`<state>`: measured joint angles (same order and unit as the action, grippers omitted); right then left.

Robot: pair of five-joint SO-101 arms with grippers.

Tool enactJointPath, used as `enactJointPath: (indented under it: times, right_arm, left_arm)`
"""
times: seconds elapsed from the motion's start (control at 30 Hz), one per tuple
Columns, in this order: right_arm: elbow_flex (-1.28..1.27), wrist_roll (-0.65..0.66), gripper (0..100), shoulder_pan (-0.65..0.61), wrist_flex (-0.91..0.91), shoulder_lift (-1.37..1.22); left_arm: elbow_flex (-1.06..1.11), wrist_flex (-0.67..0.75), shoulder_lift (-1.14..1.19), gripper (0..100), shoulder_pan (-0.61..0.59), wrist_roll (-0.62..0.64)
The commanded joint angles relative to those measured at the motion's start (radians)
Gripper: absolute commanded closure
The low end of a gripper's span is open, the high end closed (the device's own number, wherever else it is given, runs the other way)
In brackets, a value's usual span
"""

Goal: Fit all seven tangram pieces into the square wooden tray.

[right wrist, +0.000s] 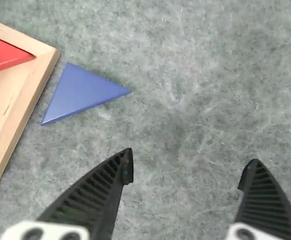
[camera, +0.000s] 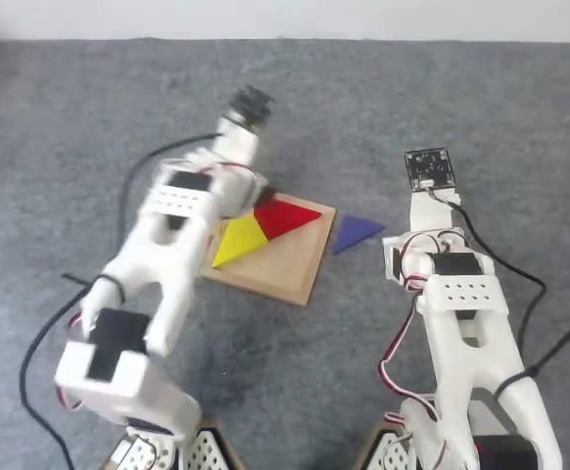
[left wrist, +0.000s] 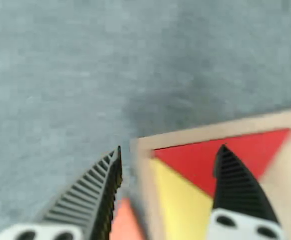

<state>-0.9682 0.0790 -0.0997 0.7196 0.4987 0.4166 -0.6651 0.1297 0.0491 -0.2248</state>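
Note:
The square wooden tray [camera: 287, 266] lies mid-table with a red triangle [camera: 287, 216] and a yellow triangle [camera: 236, 241] inside it. A blue triangle [camera: 356, 232] rests on the carpet just off the tray's right side. My left gripper [left wrist: 170, 148] is open above the tray's corner [left wrist: 235, 129], one finger over the red triangle [left wrist: 195, 160] next to the yellow triangle [left wrist: 183, 205], the other outside the rim. An orange piece [left wrist: 127, 220] peeks out beside that rim. My right gripper [right wrist: 190, 157] is open over bare carpet, a little short of the blue triangle [right wrist: 78, 92].
Grey carpet covers the table. The left arm [camera: 167, 245] stretches across the tray's left side and hides what lies under it. The right arm [camera: 456, 294] stands to the right of the blue triangle. The tray's edge [right wrist: 13, 115] runs close to the blue piece.

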Motion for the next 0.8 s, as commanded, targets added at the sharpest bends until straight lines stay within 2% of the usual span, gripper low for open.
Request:
enactJointPath:
  times: [0.0, 0.17, 0.3, 0.47, 0.77]
  right_arm:
    - [0.023, -0.009, 66.3, 0.004, 0.005, 0.039]
    - [0.021, -0.009, 66.3, 0.004, 0.013, 0.039]
    - [0.020, -0.009, 66.3, 0.004, 0.015, 0.039]
    - [0.020, -0.009, 66.3, 0.004, 0.007, 0.039]
    - [0.020, -0.009, 66.3, 0.004, 0.007, 0.039]
  left_arm:
    - [-0.044, -0.021, -0.087, 72, -0.080, 0.043]
    - [-0.102, -0.017, 0.002, 72, -0.104, 0.060]
    - [-0.254, -0.023, 0.152, 72, -0.166, 0.061]
    - [-0.409, -0.103, 0.307, 72, -0.192, 0.052]
    - [-0.386, -0.158, 0.359, 72, -0.152, 0.003]
